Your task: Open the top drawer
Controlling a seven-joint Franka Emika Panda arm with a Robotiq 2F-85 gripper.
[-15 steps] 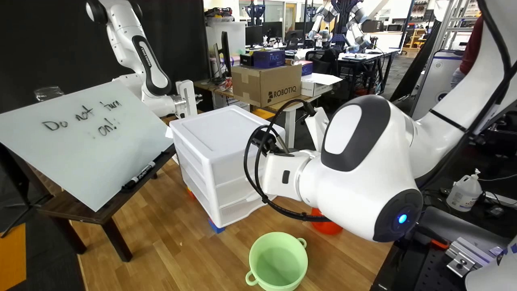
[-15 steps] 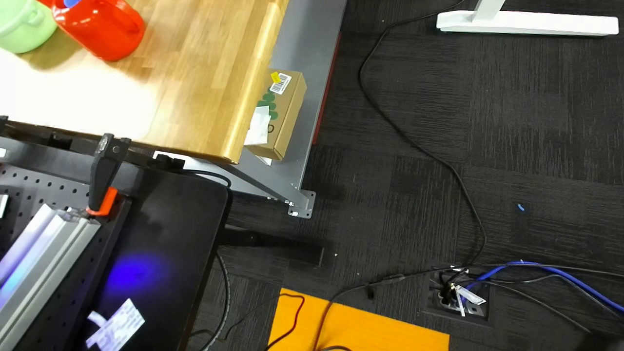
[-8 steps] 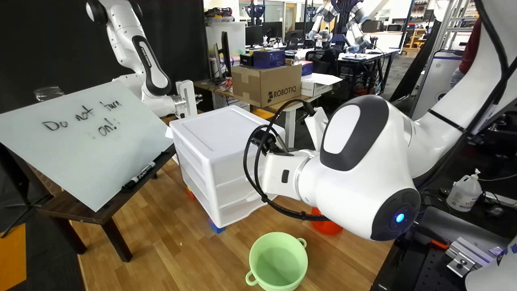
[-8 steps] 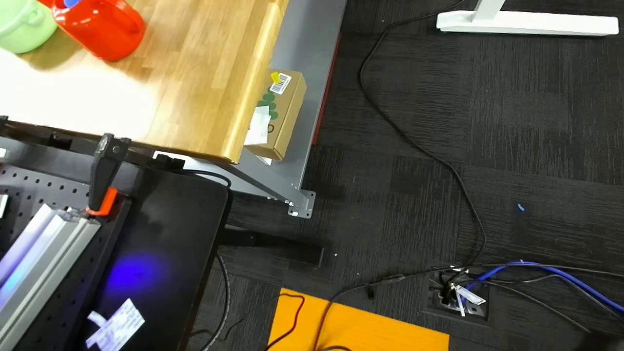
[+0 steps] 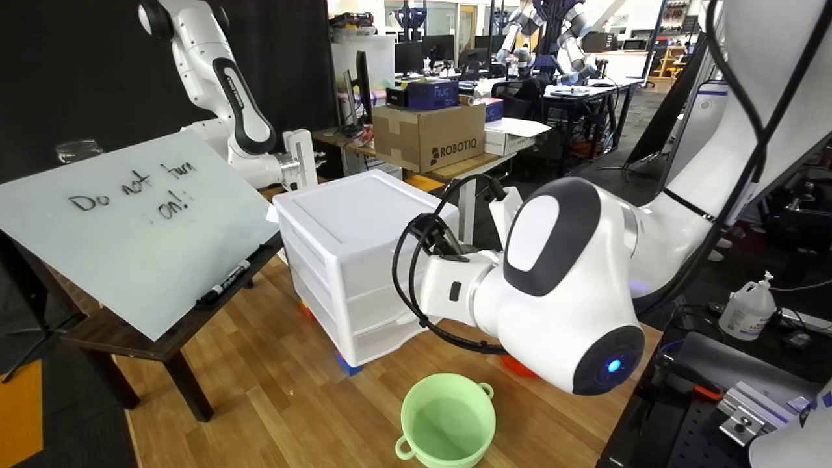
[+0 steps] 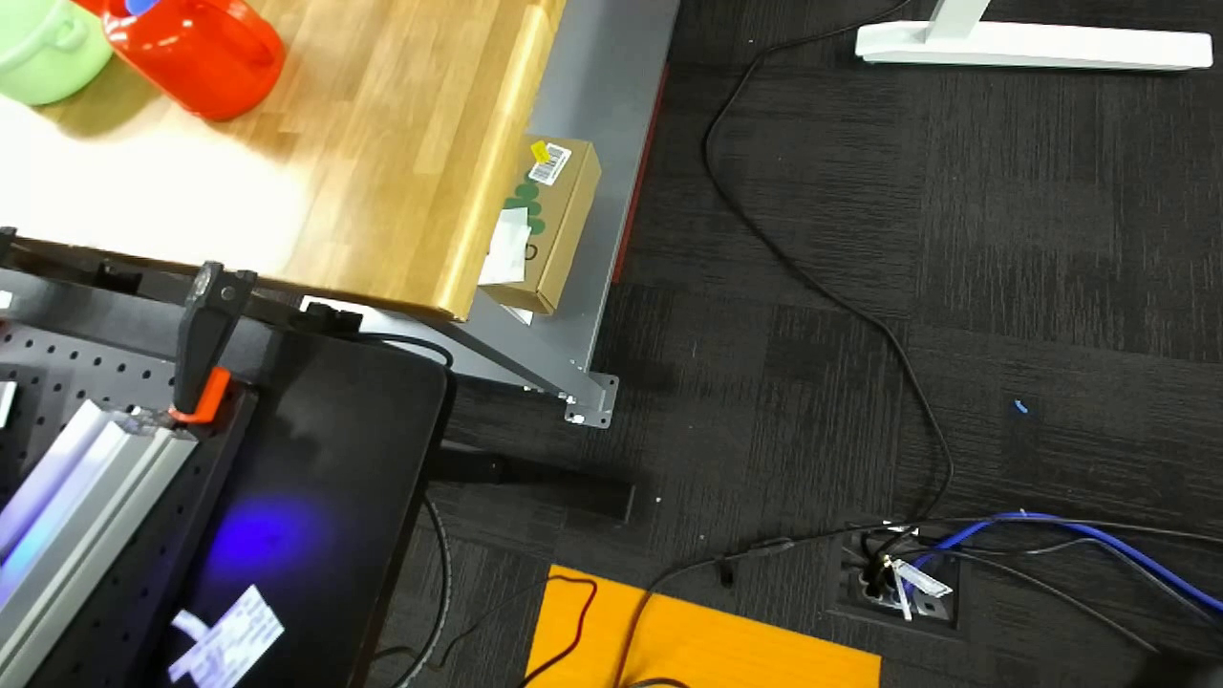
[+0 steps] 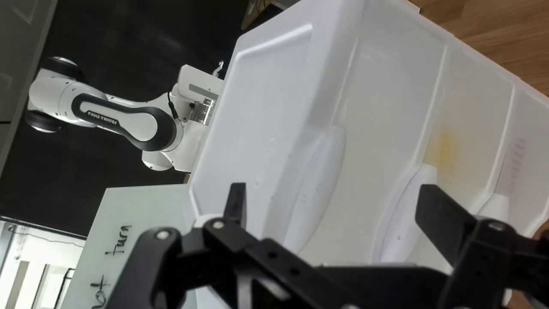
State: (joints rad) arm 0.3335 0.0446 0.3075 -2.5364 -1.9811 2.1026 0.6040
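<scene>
Plainly, the coming move turns on how the black two-fingered gripper (image 7: 336,201) stands to the shallow, wide, frosted white plastic top drawer (image 7: 381,128). In the wrist view that drawer lies ahead of the gripper, at about 1 o'clock, looking pushed in, its long axis slanting from 7 o'clock to 1. Its curved white plastic handle (image 7: 319,184) shows between the fingers (image 7: 235,204), toward 11 o'clock. The jaws stand wide along a 9-to-3 line, across that handle, holding nothing; whether a finger touches I cannot tell. The 3 o'clock finger partly covers the handle of the frosted white middle drawer (image 7: 472,111), so catching the wrong drawer seems the chief risk, and a slight shift toward 9 o'clock may help before narrowing.

By count: one gripper, two fingers. One boxy white plastic drawer unit (image 5: 364,208) with three drawers, the two named and the frosted white lowest drawer (image 7: 525,159), and three handles. One round, pale green, two-handled bucket (image 5: 448,416), about 5 o'clock from the unit. One glossy red container (image 6: 205,57), at the bucket's 3 o'clock in an exterior view. One whiteboard (image 5: 97,247) with black handwriting, at the unit's 9 o'clock.
</scene>
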